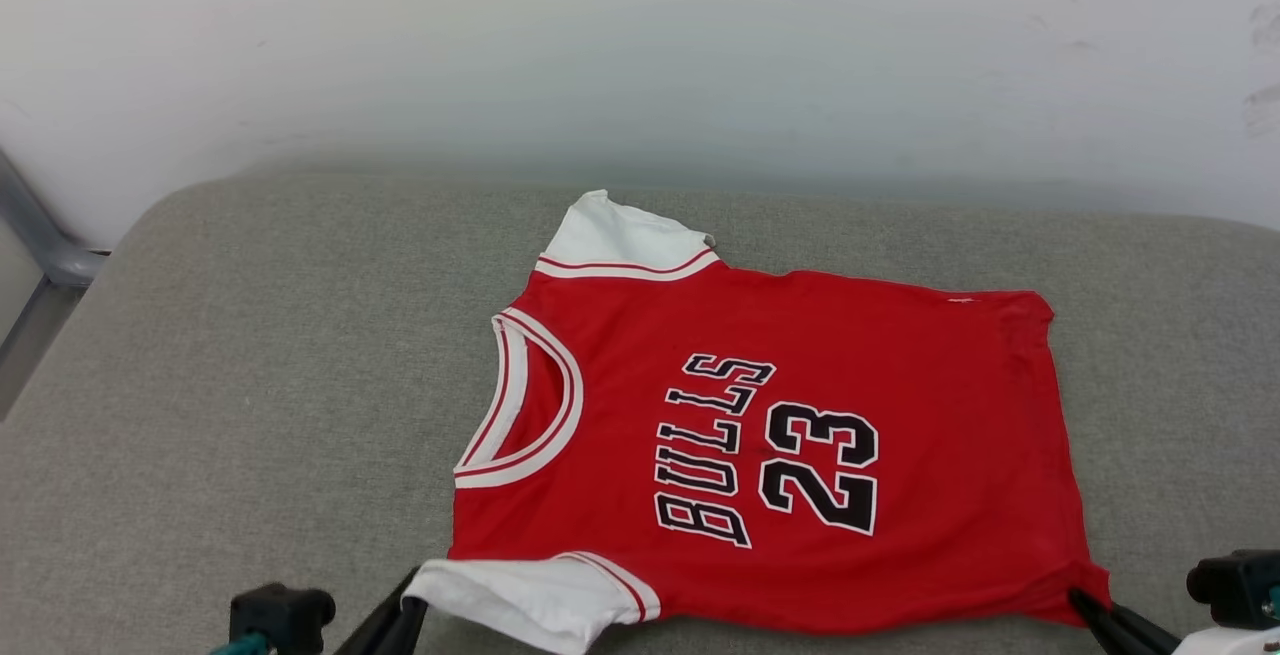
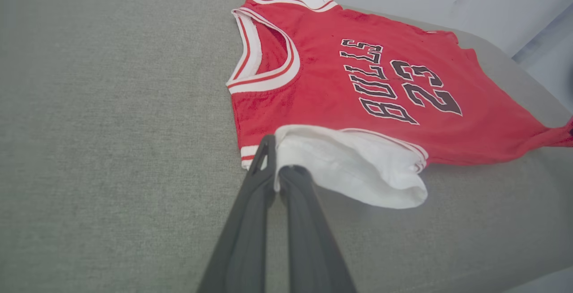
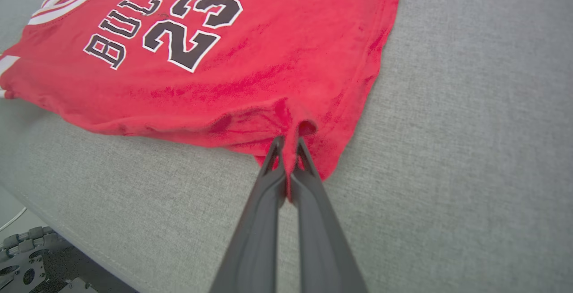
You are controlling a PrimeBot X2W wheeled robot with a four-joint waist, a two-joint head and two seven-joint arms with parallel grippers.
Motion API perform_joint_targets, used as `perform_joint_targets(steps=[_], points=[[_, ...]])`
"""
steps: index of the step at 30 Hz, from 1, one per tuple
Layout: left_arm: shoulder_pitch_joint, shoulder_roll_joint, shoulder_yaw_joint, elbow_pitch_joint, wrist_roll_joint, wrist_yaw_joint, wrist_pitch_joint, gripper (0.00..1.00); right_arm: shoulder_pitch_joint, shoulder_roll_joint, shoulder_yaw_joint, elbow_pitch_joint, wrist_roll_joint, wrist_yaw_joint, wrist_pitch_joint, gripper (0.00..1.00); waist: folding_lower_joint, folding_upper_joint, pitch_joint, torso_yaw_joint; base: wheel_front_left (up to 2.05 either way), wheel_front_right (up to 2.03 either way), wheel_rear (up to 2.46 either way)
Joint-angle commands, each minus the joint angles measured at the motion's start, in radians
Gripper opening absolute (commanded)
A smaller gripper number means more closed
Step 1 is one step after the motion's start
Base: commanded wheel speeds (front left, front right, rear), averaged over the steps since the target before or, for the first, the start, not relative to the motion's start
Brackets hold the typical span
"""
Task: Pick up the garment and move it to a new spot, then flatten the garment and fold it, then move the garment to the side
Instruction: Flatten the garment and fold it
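The garment (image 1: pixel 780 415) is a red jersey T-shirt with white sleeves and black "BULLS 23" lettering. It lies spread face up on the grey cushion, collar to the left, hem to the right. My left gripper (image 2: pixel 275 165) is shut on the edge of the near white sleeve (image 2: pixel 358 167), seen at the lower left of the head view (image 1: pixel 410 600). My right gripper (image 3: pixel 288 147) is shut on the near hem corner (image 3: pixel 309 127), where the red cloth bunches between the fingers; in the head view it sits at the lower right (image 1: pixel 1085 600).
The grey cushion (image 1: pixel 250 385) stretches wide to the left and right of the shirt. A pale wall (image 1: pixel 640 45) stands behind it. A metal frame (image 1: pixel 40 235) shows at the far left. Beyond the cushion's near edge, robot base parts (image 3: pixel 27 266) are visible.
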Motion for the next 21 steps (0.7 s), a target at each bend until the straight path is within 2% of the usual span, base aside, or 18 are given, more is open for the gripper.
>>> perform_joint_targets(steps=[1, 12, 21], points=[[-0.054, 0.013, 0.002, 0.015, 0.015, -0.015, 0.01, 0.0, -0.022, 0.012, -0.013, -0.015, -0.009, -0.002, 0.008, 0.0, -0.0001, -0.0001, 0.001, -0.006, 0.0, 0.0, 0.0], [-0.32, 0.033, -0.008, 0.103, 0.045, -0.104, 0.081, 0.0, -0.133, 0.041, -0.03, -0.011, -0.009, -0.001, 0.038, 0.0, -0.0001, -0.0001, 0.076, -0.052, 0.0, 0.0, 0.0], [-0.543, 0.009, -0.026, 0.277, 0.074, -0.175, 0.095, 0.0, -0.272, 0.047, 0.0, 0.047, 0.002, -0.001, 0.039, 0.0, -0.0001, -0.0001, 0.199, -0.086, 0.0, 0.0, 0.0]])
